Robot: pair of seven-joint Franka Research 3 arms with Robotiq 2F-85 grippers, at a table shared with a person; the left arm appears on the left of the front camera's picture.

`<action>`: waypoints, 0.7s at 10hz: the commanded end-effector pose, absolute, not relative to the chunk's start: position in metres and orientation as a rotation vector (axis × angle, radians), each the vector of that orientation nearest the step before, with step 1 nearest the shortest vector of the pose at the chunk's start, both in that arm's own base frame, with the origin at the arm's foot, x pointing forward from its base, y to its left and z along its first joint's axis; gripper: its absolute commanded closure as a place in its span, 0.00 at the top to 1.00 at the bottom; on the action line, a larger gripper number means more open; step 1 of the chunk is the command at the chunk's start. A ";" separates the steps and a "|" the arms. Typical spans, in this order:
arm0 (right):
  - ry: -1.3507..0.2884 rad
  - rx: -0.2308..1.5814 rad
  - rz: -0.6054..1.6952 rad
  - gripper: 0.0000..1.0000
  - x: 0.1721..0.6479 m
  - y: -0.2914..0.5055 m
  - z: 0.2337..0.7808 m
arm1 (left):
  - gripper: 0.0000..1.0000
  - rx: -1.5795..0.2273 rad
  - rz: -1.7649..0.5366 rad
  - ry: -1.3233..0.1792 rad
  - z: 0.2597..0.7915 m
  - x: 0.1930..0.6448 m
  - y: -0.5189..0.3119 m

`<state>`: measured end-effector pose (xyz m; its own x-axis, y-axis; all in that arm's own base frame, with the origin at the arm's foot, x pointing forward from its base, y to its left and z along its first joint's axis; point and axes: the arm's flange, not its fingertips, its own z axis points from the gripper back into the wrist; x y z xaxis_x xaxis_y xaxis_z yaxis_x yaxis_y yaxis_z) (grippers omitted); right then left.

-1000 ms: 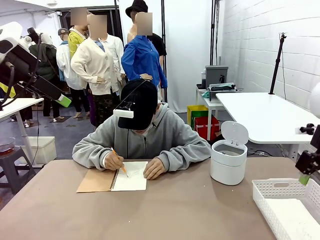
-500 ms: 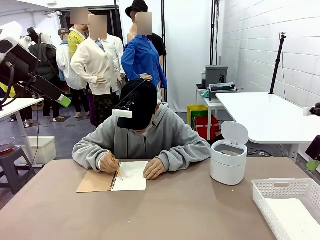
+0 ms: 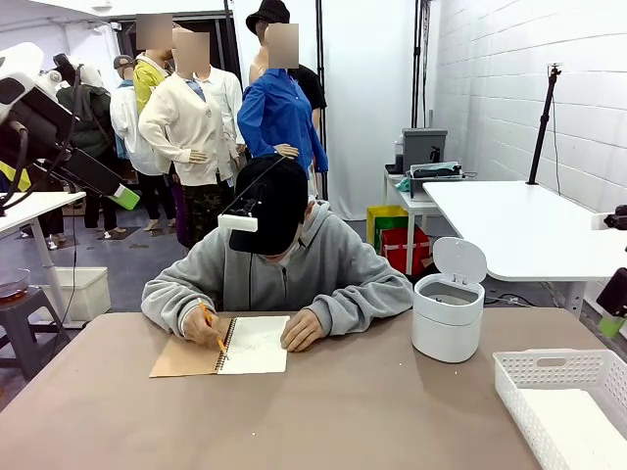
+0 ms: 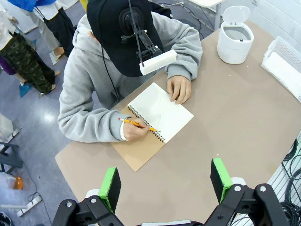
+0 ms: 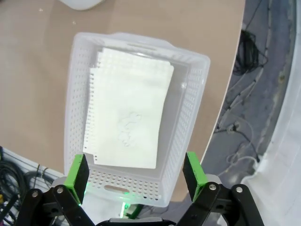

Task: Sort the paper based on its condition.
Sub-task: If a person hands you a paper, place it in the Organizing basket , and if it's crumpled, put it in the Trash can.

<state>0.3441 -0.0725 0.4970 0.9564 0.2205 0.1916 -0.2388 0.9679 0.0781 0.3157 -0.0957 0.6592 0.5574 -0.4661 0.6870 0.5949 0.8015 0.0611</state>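
Paper: loose white sheets lying flat in the basket, straight ahead of the right pincer and framed between its two fingers in that wrist's view. The top sheet carries a faint grey scribble and a row of punched holes down one long edge.
Paper, count: a second sheet pokes out at the far end. How many lie beneath cannot be told.
Paper, front view: a pale patch on the basket floor, cut off by the picture's corner.
Basket: white perforated plastic, on the table close to its edge. Its near wall sits between the green pads in the picture, apart from them.
Right pincer: released, pads spread wide with nothing gripped, poised over the basket.
Right pincer, front view: a dark piece with a green tip at the picture's right edge; the rest is cut off.
Left pincer: released, pads wide apart and empty, high above the table.
Notebook: open, well beyond the left pincer's fingertips, with its brown cover folded out to one side. The marks on the white page are too faint to read.
Pencil: yellow, in the person's writing hand, tip near the spiral binding.
Other hand: rests on the page's far edge.
Bin: white, round, lid raised, far off to one side of the left pincer, near the basket's corner. Its inside is partly visible.
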 end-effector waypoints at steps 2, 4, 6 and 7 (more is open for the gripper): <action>-0.308 0.178 0.445 1.00 0.322 -0.038 0.546 | 1.00 -0.208 -0.618 -0.750 0.660 0.315 -0.096; -0.377 0.207 0.561 1.00 0.317 -0.010 0.578 | 1.00 -0.208 -0.618 -0.750 0.660 0.315 -0.096; -0.416 0.210 0.665 1.00 0.305 0.015 0.602 | 1.00 -0.208 -0.618 -0.750 0.660 0.315 -0.096; -0.436 0.200 0.698 1.00 0.306 0.031 0.612 | 1.00 -0.208 -0.618 -0.750 0.660 0.315 -0.096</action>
<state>0.3007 0.0257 0.6102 0.7108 0.5451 0.4446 -0.6228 0.7814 0.0378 0.3157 -0.0957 0.6593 0.5573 -0.4661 0.6871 0.5949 0.8015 0.0612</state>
